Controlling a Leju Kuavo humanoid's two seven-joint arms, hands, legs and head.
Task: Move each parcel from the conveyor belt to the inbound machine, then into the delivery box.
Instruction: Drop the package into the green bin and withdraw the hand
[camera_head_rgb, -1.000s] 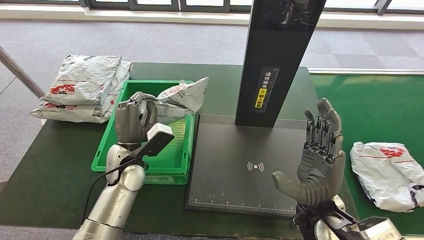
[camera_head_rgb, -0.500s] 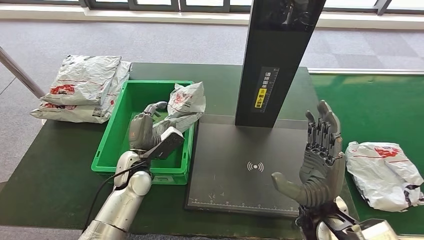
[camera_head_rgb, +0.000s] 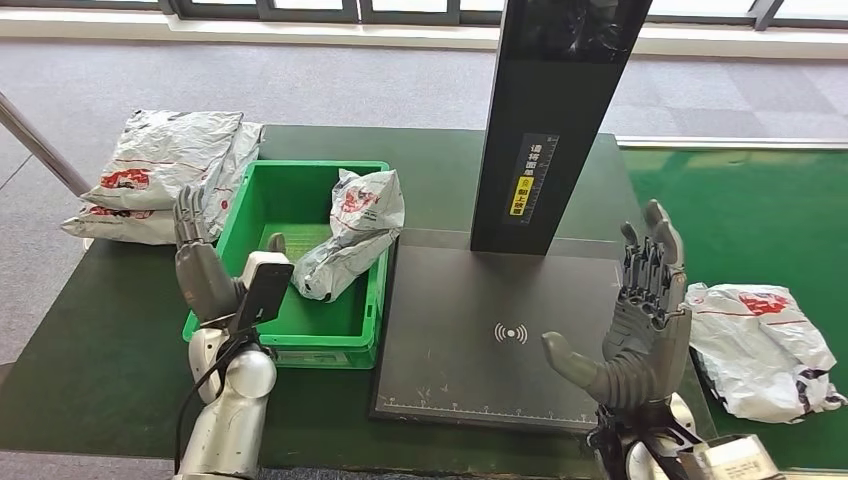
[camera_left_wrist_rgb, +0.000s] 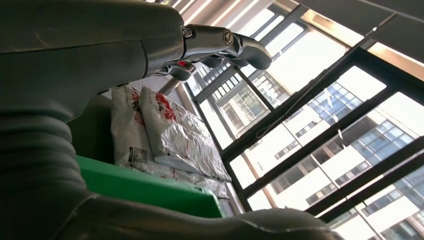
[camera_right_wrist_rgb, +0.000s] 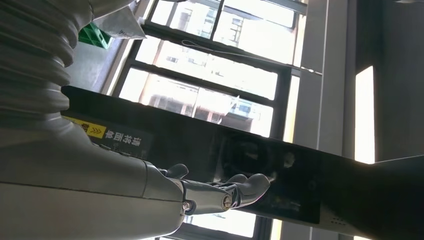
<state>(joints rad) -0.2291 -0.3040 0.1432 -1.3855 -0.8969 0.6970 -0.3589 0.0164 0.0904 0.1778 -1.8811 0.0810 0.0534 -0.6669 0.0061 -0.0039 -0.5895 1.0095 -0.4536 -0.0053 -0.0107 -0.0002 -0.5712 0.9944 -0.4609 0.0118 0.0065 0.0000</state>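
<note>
— What do we read in the head view?

— On the dark upright column of the inbound machine (camera_head_rgb: 560, 110) we see a black strip label with white characters and a yellow square below them; the print is too small for us to read. On its flat matte platform a white wireless-wave symbol is printed, with a ruler scale along the near edge.

— And the parcels?

— One crinkled grey-white plastic parcel (camera_head_rgb: 352, 232) with a red mark lies inside the green delivery box (camera_head_rgb: 364, 318), leaning on the wall nearest the machine. A second parcel on the belt (camera_head_rgb: 765, 345), same glossy wrinkled film and a red logo, lies on the green conveyor belt (camera_head_rgb: 760, 205). Two stacked parcels (camera_head_rgb: 165, 172) rest on the dark green worktop (camera_head_rgb: 90, 340), beside the box on the side away from the machine.

— The hands?

— Our left hand (camera_head_rgb: 205, 268) stands upright at the box's outer wall, fingers spread, holding nothing. Our right hand (camera_head_rgb: 635, 320) is raised over the platform's edge, palm open, fingers straight and apart.

— The left wrist view?

— We see the grey ribbed cover, the left hand's fingers extended with nothing in them, the stacked parcels with red print and a small barcode-like label, and the box's green rim.

— The right wrist view?

— The right hand's fingers reach out empty before the black glossy column; the yellow-and-black label shows, unreadable.
</note>
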